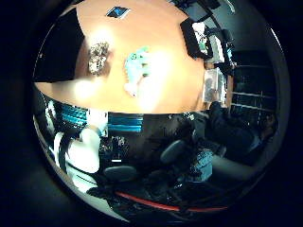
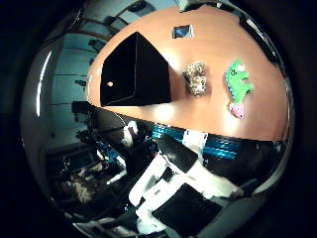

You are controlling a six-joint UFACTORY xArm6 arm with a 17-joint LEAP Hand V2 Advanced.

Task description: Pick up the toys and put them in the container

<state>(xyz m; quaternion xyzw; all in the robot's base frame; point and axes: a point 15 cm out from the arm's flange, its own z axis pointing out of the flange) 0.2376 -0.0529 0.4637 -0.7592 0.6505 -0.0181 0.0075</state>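
Observation:
A green plush toy (image 2: 238,84) with a pink end lies on the orange-brown table (image 2: 218,39). A spotted brown and white plush toy (image 2: 196,78) lies between it and the black open-topped container (image 2: 134,72), which stands near the table's end. Both toys appear again in the little finger side view, the green one (image 1: 137,66) and the spotted one (image 1: 98,56). My body and arm show as white and black parts off the table's near edge; my right hand is well away from the toys and holding nothing, its fingers out of view.
A small blue and white card (image 2: 182,31) lies flat on the table beyond the container. A black tray-like thing (image 1: 195,39) and a clear box (image 1: 213,85) sit at the table's other end. Office chairs (image 1: 173,151) stand beside the table.

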